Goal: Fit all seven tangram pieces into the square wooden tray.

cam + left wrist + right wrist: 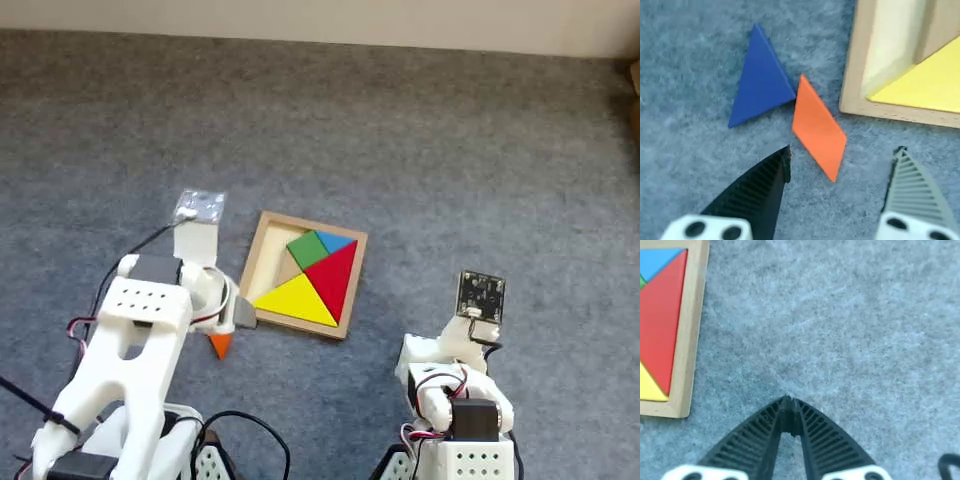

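Nearest the front edge, right arm [458,400]: it is sitting folded low over its base at the right side.
Right gripper [789,402]: its two black jaws are pressing together with nothing between them, and the tips are pointing at bare grey carpet [855,330]. A corner of the square wooden tray [696,315] is lying off to one side, apart from the tips.
Left arm [140,330]: it is leaning out from the front left, and its wrist is ending just beside the tray's near left corner.
Left gripper [843,150]: the jaws, one black and one grey, are standing spread and gripping nothing. The near tip of the orange parallelogram is lying between them.
Orange parallelogram [819,127]: it is lying flat on the carpet outside the tray, just beside the outer wall, and one corner is touching the dark blue triangle.
Dark blue triangle [762,80]: it is lying flat on the carpet, on the side of the orange piece away from the tray.
Tray: it is resting flat between the two arms, turned slightly askew.
Pieces inside: a yellow triangle [293,300] is filling the near part and a red triangle [335,275] is lying beside it. A green piece [307,248] and a light blue triangle [338,242] are sitting at the far corner.
Tan patch [288,270]: I cannot tell whether it is showing a plain wooden piece or the tray's bare floor.
Farthest back: the carpet is running up to a pale wall strip [320,20].
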{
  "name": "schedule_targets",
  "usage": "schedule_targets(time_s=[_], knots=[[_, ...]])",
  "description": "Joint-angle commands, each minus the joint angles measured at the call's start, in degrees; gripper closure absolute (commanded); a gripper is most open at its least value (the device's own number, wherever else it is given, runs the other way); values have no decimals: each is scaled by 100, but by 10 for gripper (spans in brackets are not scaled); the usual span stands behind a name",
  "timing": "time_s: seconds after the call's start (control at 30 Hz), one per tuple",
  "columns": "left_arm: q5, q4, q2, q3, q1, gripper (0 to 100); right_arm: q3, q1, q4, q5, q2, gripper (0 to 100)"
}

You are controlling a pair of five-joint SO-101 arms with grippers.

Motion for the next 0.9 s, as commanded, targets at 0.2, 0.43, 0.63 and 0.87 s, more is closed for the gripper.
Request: schedule_targets(time_s=[0.2,0.43,0.63,0.87], knots=[[149,-976,-163,927,-514,688,840,66,31,-53,-127,992],[167,-1055,-163,945,-541,707,840,66,31,-53,-127,992],[167,-1240,-154,971,-505,738,840,66,31,-53,-127,992],[167,-1213,444,664,-505,741,840,66,31,-53,-127,992]])
